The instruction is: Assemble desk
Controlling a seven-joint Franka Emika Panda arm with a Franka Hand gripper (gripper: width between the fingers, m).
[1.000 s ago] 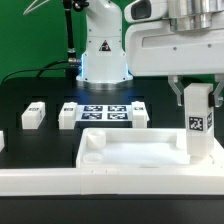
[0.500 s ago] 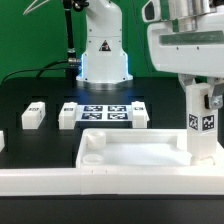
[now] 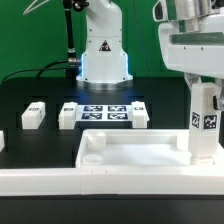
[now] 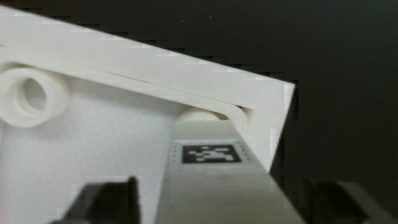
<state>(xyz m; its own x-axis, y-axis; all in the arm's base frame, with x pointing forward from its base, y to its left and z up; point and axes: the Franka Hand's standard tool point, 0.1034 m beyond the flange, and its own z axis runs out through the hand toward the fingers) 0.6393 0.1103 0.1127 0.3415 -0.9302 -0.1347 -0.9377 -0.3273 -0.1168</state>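
Observation:
The desk panel (image 3: 130, 158) lies flat near the front, white with a raised rim. One white tagged leg (image 3: 205, 125) stands upright in its corner at the exterior view's right. My gripper (image 3: 204, 90) hangs over the top of that leg. In the wrist view the fingers (image 4: 111, 200) stand on either side of the leg (image 4: 217, 160) with a slim gap on each side, so the gripper (image 4: 217, 205) is open and holds nothing. A round socket (image 4: 27, 97) of the panel (image 4: 125, 90) shows at another corner.
Loose legs lie behind the panel: one (image 3: 33, 115) at the exterior view's left, two (image 3: 70, 113) (image 3: 139, 112) beside the marker board (image 3: 104, 110). Another white piece (image 3: 2, 142) shows at the left edge. The arm's base (image 3: 103, 50) stands at the back. A low white rail (image 3: 50, 185) runs along the front.
The jaws have spread away from the leg and let it go. The hand has shifted toward the exterior view's right. The leg stays upright in its corner.

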